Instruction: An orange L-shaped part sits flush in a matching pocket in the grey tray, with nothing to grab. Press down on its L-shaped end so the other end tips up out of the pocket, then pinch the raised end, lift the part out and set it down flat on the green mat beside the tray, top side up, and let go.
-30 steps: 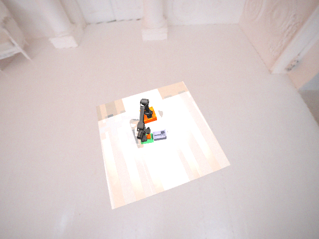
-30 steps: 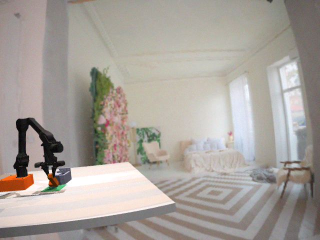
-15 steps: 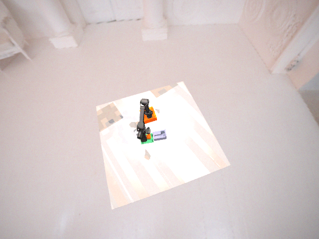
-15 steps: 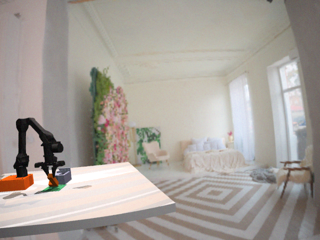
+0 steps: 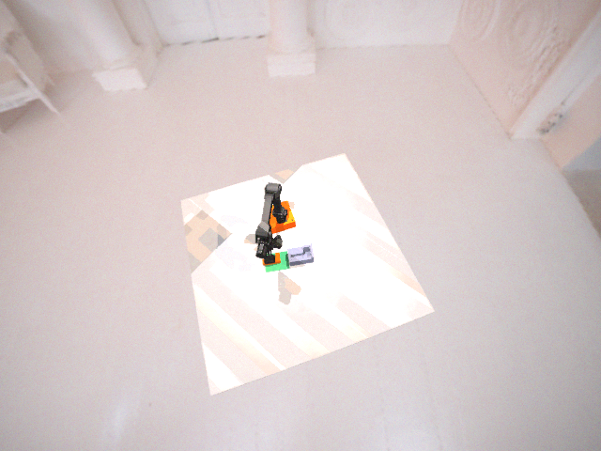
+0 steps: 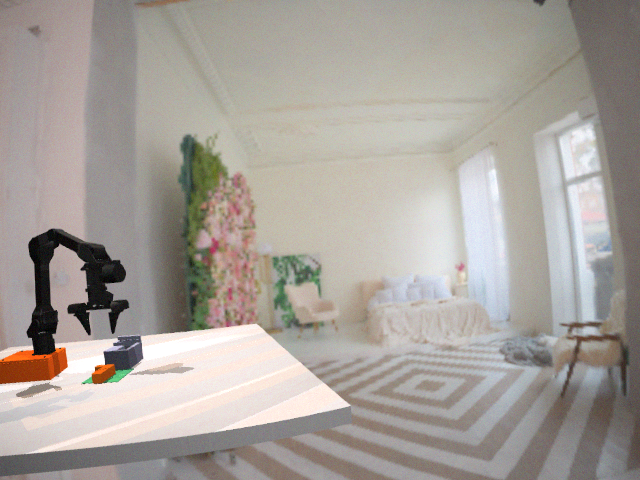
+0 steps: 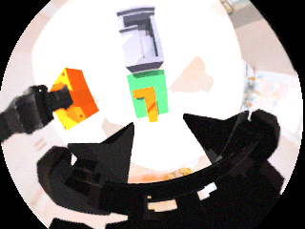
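Observation:
The orange L-shaped part [image 5: 277, 258] [image 6: 103, 373] [image 7: 152, 102] lies flat on the green mat [image 5: 276, 268] [image 6: 122, 375] [image 7: 159, 79]. The end of its long leg reaches slightly past the mat's edge in the wrist view. Its L-shaped end is towards the tray. The grey tray [image 5: 300, 263] [image 6: 123, 357] [image 7: 145, 65] stands beside the mat, its pocket empty. My gripper [image 6: 101, 333] [image 7: 159, 120] is wide open and empty, above the part and clear of it. In the top view the wrist and fingers hide some of the part.
The orange robot base [image 5: 286, 225] [image 6: 31, 366] [image 7: 87, 97] stands on the same table [image 5: 339, 272] [image 6: 232, 392], near the mat and tray. The tray's raised walls border the mat on one side. Shadows fall across the table top.

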Tool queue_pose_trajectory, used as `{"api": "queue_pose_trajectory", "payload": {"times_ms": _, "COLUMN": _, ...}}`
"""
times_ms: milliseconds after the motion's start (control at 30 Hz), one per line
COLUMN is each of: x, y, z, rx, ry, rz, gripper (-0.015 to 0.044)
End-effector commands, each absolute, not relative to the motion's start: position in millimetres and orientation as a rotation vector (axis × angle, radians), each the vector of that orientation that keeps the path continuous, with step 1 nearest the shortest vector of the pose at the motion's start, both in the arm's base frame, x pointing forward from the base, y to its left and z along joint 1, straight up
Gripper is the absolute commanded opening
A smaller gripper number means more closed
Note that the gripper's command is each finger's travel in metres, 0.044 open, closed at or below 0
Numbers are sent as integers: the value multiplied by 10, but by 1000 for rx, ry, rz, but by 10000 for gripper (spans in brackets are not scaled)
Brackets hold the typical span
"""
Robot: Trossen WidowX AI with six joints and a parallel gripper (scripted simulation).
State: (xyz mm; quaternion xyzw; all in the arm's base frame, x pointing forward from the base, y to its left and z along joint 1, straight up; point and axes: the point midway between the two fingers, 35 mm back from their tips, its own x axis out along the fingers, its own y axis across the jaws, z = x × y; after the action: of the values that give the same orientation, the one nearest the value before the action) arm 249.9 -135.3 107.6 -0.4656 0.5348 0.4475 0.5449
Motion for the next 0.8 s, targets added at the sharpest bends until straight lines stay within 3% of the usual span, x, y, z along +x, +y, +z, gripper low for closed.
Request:
{"api": "queue_pose_trajectory", "payload": {"times_ms": 0, "x": 2459, "y": -1330, "z": 1288, "rx": -1102, "ry": 1267, "rz": 1068, "gripper": 400}}
{"api": "queue_pose_trajectory", "payload": {"times_ms": 767, "x": 2496, "y": -1352, "z": 1254, "rx": -1118, "ry": 1262, "rz": 1045, "gripper": 400}}
